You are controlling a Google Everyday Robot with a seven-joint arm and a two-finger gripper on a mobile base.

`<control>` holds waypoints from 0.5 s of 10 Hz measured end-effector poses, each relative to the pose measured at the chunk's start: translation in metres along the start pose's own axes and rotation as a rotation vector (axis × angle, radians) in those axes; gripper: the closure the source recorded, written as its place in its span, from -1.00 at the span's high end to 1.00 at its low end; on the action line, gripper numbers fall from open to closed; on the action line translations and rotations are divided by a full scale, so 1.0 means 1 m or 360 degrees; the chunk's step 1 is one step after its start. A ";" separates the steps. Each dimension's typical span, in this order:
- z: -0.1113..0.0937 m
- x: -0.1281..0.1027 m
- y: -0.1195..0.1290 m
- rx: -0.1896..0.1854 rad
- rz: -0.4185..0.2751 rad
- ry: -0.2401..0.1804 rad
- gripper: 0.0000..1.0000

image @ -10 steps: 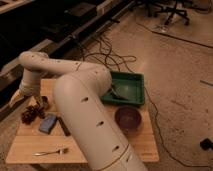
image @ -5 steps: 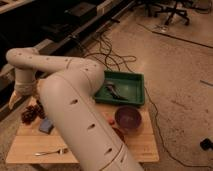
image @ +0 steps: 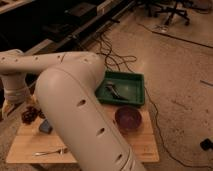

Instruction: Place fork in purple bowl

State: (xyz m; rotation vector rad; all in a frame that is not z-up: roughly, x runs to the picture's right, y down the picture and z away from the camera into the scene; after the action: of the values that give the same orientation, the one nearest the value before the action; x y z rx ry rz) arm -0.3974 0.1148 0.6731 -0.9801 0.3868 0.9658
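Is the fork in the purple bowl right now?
No, the fork lies on the table at its front left, apart from the purple bowl; the gripper hangs by the table's left end.

No legible text, label, brand, number or sign on anything in view. Gripper (image: 6, 109) just off far left corner of tabletop (image: 30, 145), partly cut by picture edge, jaws apart.
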 end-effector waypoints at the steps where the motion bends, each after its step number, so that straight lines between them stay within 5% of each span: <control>1: 0.003 0.010 0.001 0.0003 0.0024 -0.0006 0.60; 5: 0.007 0.020 0.004 0.0000 0.0064 0.0010 0.60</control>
State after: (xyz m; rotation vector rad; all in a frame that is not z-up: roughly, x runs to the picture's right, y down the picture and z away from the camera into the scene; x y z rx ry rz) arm -0.3911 0.1319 0.6617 -0.9785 0.4133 0.9994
